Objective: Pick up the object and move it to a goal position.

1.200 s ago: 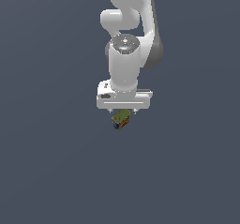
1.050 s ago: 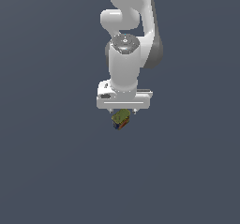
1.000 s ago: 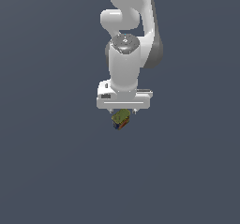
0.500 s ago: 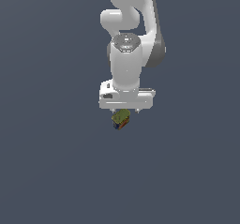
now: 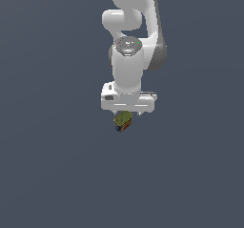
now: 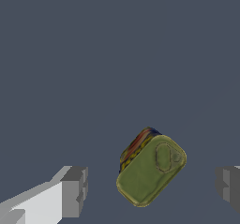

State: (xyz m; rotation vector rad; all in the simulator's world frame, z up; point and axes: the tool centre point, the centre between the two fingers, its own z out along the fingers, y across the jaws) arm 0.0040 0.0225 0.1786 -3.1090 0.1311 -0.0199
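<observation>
The object [image 6: 151, 170] is a small squat can with an olive-green top and a dark blue side with red and yellow marks. In the wrist view it lies tilted between my two fingers [image 6: 74, 191], with a clear gap on each side. My gripper [image 6: 151, 188] is open and touches nothing. In the exterior view the can [image 5: 123, 121] shows just beneath my white hand, and my gripper [image 5: 127, 114] hangs straight down over it. The fingers themselves are mostly hidden there by the hand.
A plain dark grey-blue surface [image 5: 57, 174] fills both views. No other object, container or marker shows.
My hand has shifted very slightly toward the exterior view's right and looks about the same size. The can stays in about the same place beneath it. The gripper stays open.
</observation>
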